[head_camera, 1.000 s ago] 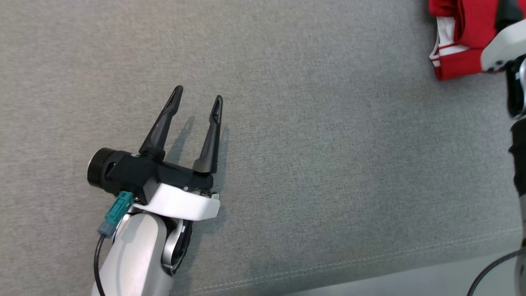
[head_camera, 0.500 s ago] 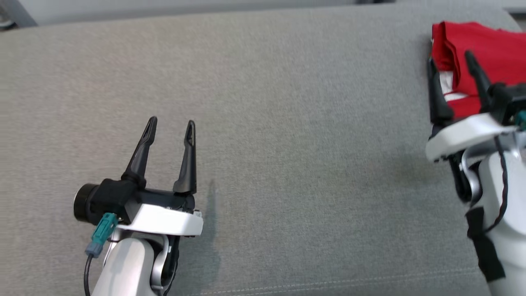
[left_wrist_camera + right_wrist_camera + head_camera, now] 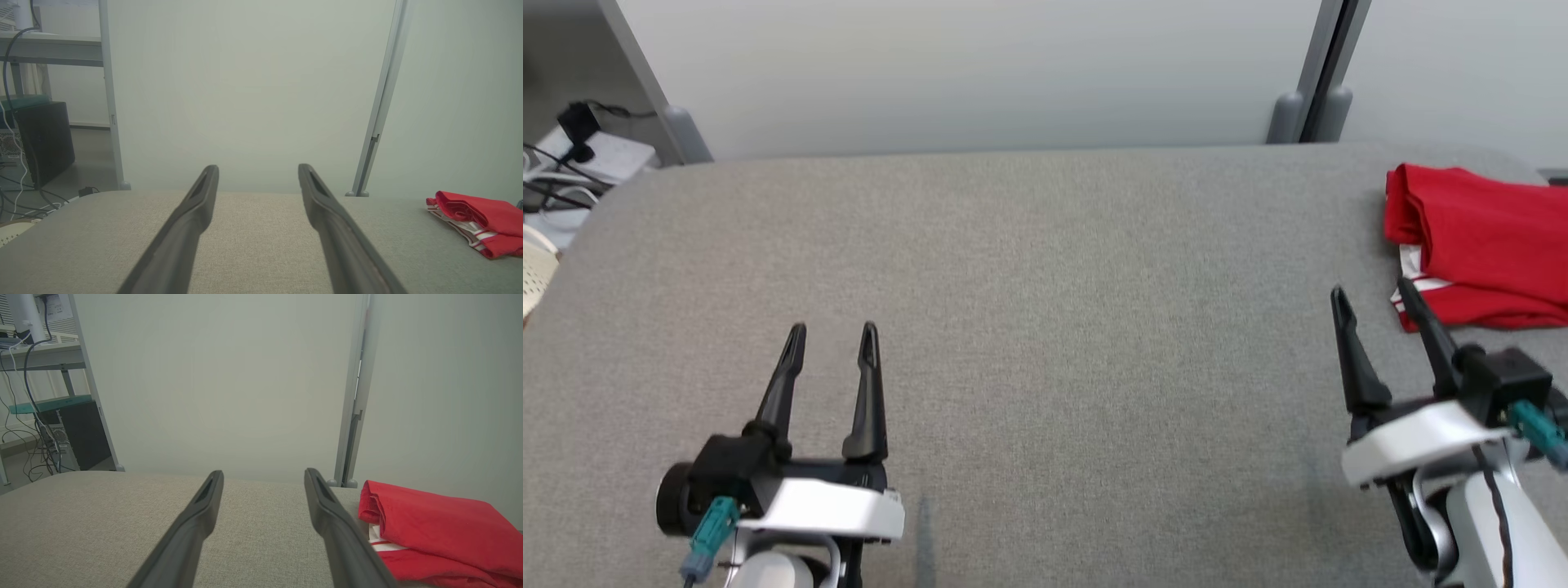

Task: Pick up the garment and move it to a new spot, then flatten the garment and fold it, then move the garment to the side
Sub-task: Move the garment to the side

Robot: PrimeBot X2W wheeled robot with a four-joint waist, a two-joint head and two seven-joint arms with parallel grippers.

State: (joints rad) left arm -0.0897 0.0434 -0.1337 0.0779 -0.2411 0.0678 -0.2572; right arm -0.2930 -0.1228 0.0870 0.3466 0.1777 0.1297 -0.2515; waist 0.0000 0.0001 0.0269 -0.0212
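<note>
The garment [image 3: 1478, 241] is red with white striped trim, folded into a compact stack at the far right of the grey padded table [image 3: 1045, 327]. It also shows in the left wrist view [image 3: 482, 222] and the right wrist view [image 3: 433, 535]. My right gripper [image 3: 1372, 296] stands open just left of and in front of the stack, apart from it, nothing between its fingers. My left gripper [image 3: 833, 331] is open over bare fabric at the lower left, far from the garment. Both pairs of fingers point toward the back wall.
A pale wall panel [image 3: 980, 73] with a grey upright post [image 3: 1319, 73] runs behind the table. Cables and a white box [image 3: 580, 155] sit off the left edge, with a dark computer case [image 3: 45, 139] and shelves beyond. Bare grey fabric stretches between the two grippers.
The head camera has tilted up, bringing the table's back edge and the wall into view. The right gripper has drawn back off the garment and now stands clear of it.
</note>
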